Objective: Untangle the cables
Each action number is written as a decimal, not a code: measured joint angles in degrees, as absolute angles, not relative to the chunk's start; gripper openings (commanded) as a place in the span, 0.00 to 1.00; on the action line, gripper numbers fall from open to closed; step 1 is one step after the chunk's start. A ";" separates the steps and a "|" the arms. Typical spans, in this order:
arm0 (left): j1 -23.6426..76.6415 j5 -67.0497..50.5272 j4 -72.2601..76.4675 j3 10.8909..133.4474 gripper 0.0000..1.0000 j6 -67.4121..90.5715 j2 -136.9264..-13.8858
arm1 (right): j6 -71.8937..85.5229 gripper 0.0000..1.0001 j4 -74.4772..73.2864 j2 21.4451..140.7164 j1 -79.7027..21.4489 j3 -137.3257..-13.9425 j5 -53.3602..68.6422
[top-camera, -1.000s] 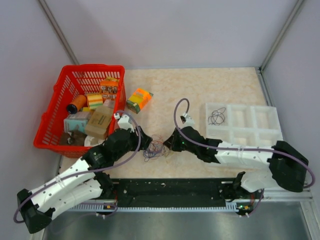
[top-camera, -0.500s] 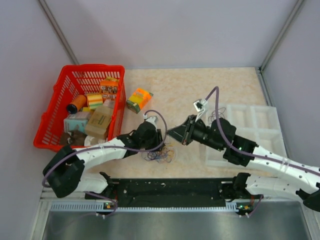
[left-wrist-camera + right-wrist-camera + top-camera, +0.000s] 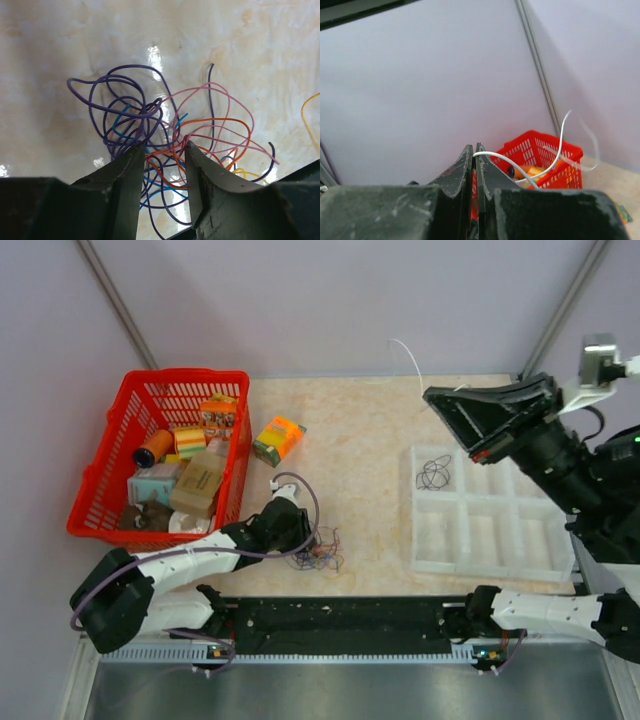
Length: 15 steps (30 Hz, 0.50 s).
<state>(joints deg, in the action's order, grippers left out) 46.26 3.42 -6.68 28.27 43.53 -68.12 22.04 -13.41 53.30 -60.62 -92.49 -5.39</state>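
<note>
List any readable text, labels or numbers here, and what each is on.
None legible. Print on the packages in the red basket and on the orange-green box beside it is too small and blurred to read. Both wrist views show no text.

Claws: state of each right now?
Left claw: open, straddling the cable tangle.
Right claw: shut on the white cable.

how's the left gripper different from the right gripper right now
The left gripper is low over the table, while the right gripper is high in the air. The left's jaws stand apart, straddling the coloured wire tangle; the right's are shut on a single white wire. Both have dark two-finger jaws.
</note>
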 measured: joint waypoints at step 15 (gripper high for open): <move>45.43 6.68 -9.87 27.49 0.45 42.61 -63.86 | 7.42 0.00 -20.49 66.11 -60.62 -119.02 -8.62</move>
<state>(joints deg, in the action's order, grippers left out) 45.43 6.68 -9.87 27.49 42.61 -63.86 7.42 -20.49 66.11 -60.62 -119.02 -8.62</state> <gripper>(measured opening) 0.440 0.008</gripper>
